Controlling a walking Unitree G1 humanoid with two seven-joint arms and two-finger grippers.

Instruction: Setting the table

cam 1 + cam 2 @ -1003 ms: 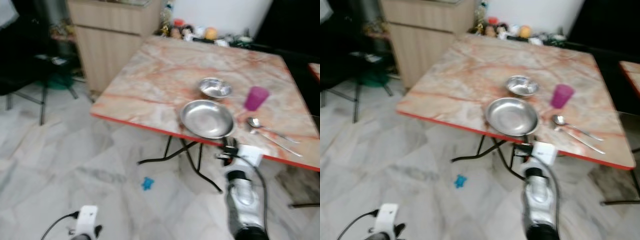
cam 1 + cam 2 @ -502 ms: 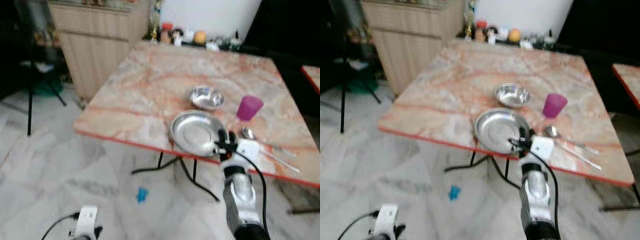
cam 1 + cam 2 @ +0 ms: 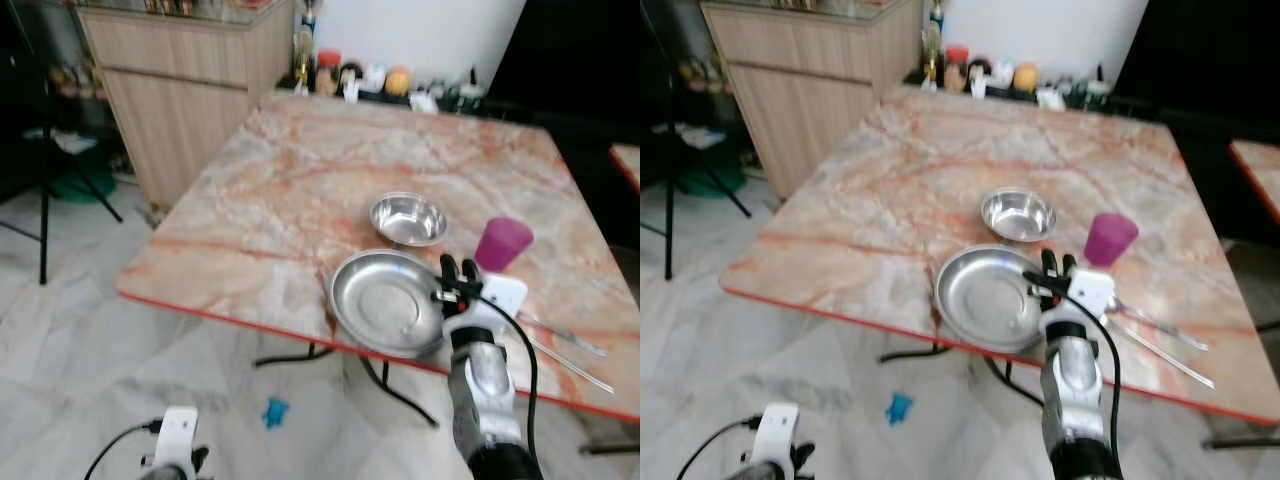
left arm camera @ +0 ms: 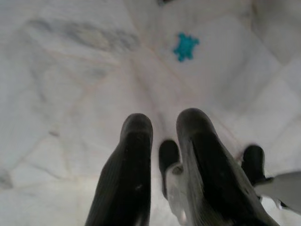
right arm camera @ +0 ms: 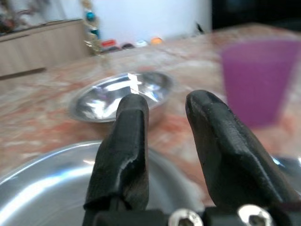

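Right tool (image 3: 459,268), fingers slightly parted and empty, above steel plate (image 3: 385,301); bowl (image 3: 408,219), purple cup (image 3: 502,243) just beyond.

I see a pale marble floor (image 3: 90,330) with grey veining. A small blue turtle-shaped toy lies on it under the desk (image 3: 300,180), whose top is pink-veined marble with a red edge. A wooden cabinet (image 3: 180,90) stands behind on the left. The back wall (image 3: 410,30) is white; the right side is dark.

Purple cup (image 5: 257,80) blurred in right wrist view; items (image 3: 385,80) at table's (image 3: 280,200) far edge unidentifiable.
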